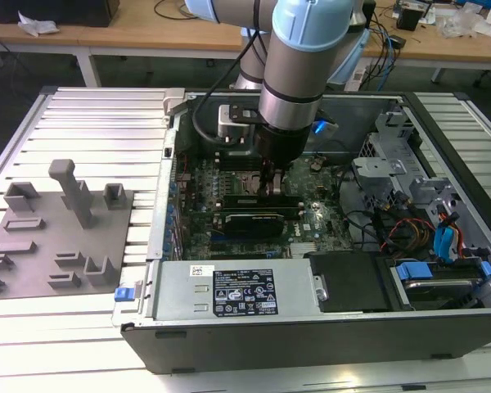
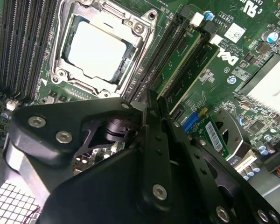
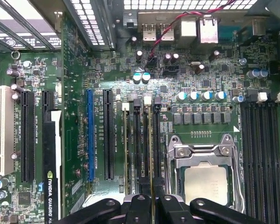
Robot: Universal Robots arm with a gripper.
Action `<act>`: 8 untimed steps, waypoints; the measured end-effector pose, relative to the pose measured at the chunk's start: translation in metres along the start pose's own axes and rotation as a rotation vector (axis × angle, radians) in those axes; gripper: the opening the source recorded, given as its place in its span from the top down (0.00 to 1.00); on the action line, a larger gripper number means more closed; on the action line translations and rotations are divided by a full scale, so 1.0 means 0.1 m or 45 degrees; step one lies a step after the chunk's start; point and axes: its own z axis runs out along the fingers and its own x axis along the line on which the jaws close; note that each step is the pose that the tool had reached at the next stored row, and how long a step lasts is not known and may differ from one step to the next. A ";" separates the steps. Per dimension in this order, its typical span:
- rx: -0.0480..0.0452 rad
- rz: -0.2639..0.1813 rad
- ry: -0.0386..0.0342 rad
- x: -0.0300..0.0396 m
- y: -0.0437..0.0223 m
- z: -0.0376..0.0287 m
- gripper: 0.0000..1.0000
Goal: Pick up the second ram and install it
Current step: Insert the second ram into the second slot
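Gripper [image 3: 151, 205] fingers are seen pinched nearly shut on the second ram [image 3: 151, 154] (edge-on, over its slot), beside the CPU socket [image 3: 205, 172]; wooden benches [image 1: 139, 29] behind.

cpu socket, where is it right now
The cpu socket sits on the motherboard inside the open case, just beside the pincer in both wrist views, flanked on both sides by rows of long memory slots.

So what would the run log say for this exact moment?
pincer: shut on second ram | ram: edge-on, in line with slot beside CPU socket | location: inside open PC case | seated: cannot tell
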 end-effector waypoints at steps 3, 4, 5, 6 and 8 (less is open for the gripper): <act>0.000 -0.002 0.0005 0.002 0.000 0.002 0.87; 0.000 -0.001 0.0005 0.001 0.000 0.003 0.87; 0.000 0.002 0.0002 0.001 0.000 0.003 0.87; 0.000 0.007 -0.0003 0.000 -0.001 0.004 0.87; 0.001 0.015 -0.0018 0.002 0.000 0.008 0.87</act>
